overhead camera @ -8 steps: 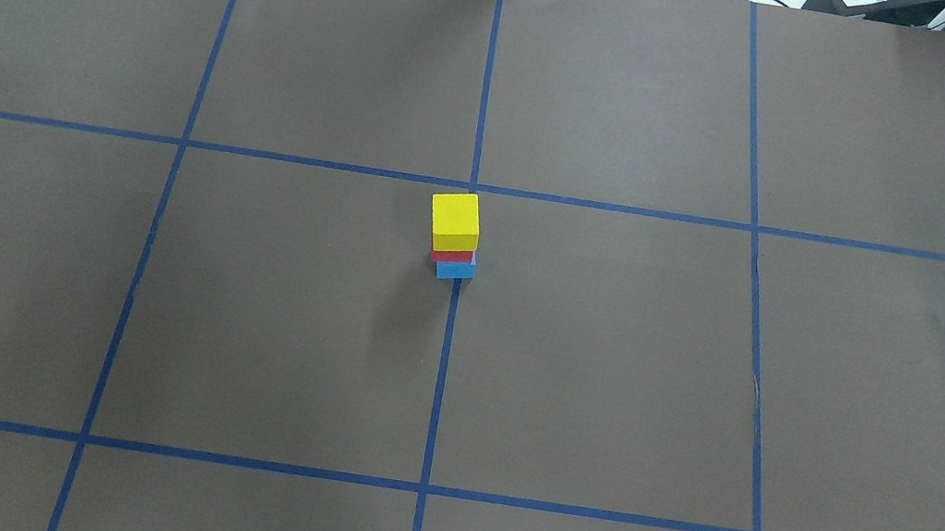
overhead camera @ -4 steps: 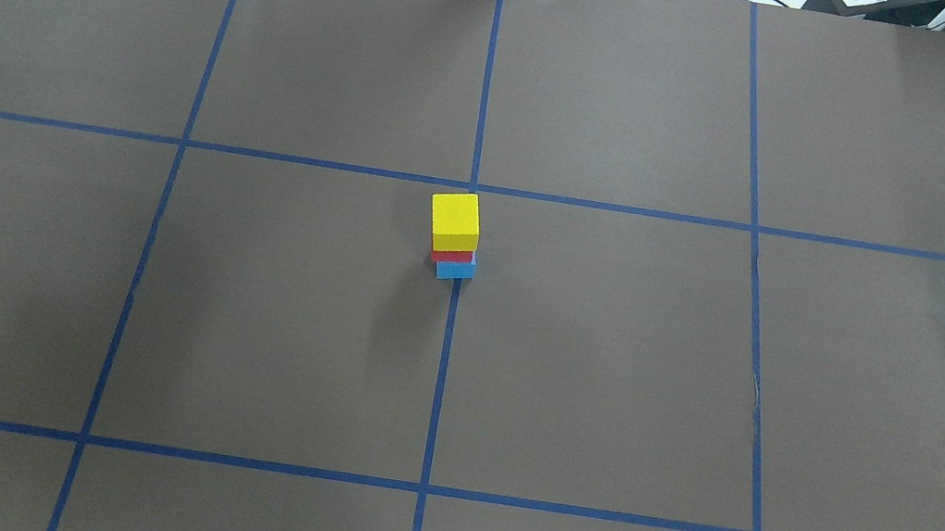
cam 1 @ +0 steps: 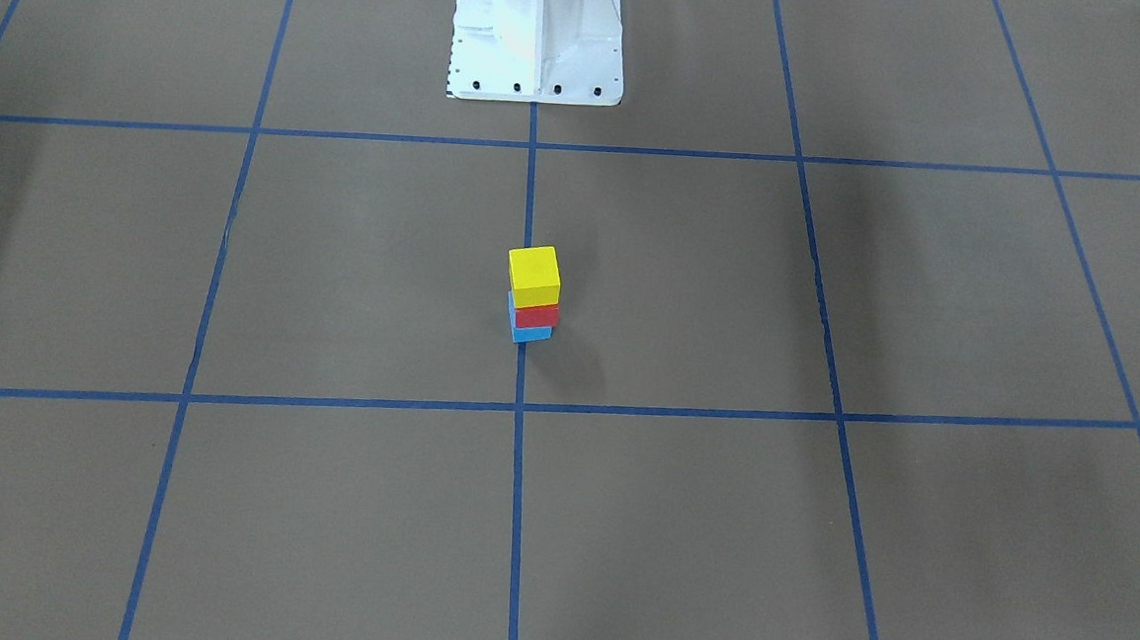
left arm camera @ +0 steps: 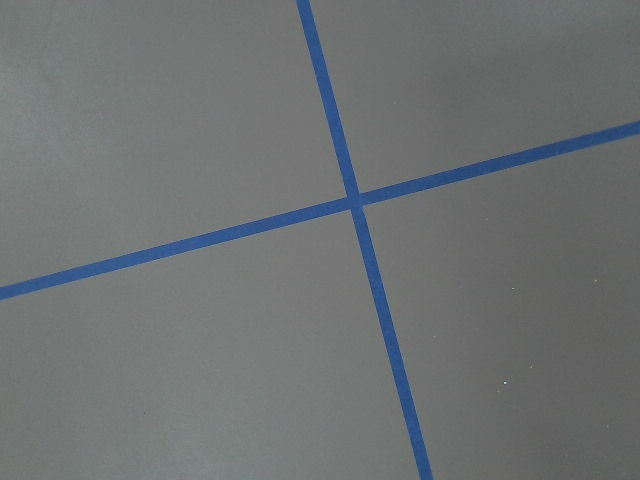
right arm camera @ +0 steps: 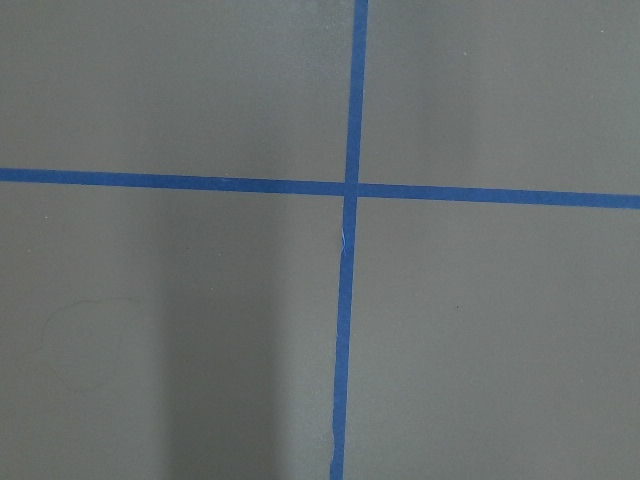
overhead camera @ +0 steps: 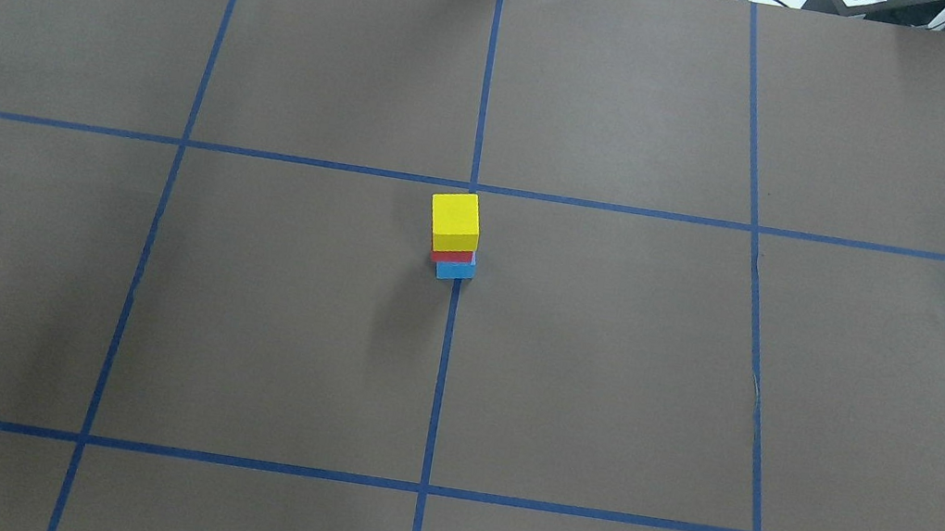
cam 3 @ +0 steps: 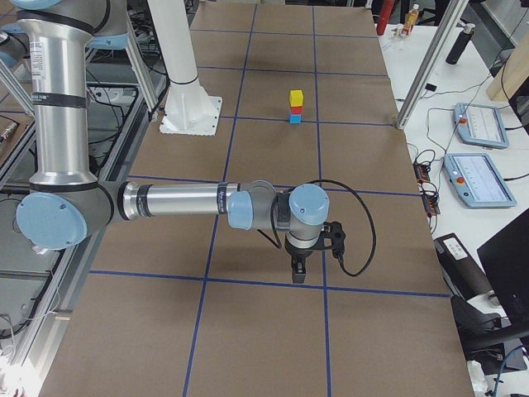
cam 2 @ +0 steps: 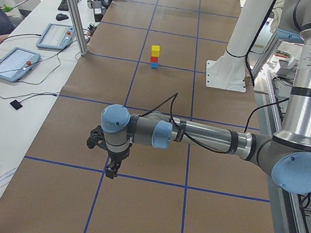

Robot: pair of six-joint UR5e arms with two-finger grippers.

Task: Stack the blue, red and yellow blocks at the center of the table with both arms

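The three blocks stand as one stack at the table's center: the yellow block [overhead camera: 454, 218] on top, the red block [overhead camera: 451, 255] under it, the blue block [overhead camera: 455, 270] at the bottom, on the blue center line. The stack also shows in the front view [cam 1: 533, 271]. No arm is near it. My left gripper [cam 2: 111, 171] hangs over the table's left end, far from the stack. My right gripper [cam 3: 298, 273] hangs over the right end. Each shows only in a side view, so I cannot tell whether it is open or shut. Both wrist views show only brown paper and tape.
Brown paper with a blue tape grid [overhead camera: 442, 373] covers the table. The robot's white base [cam 1: 538, 31] stands at the near edge. Tablets [cam 2: 12, 63] and cables lie on the side bench beyond the far edge.
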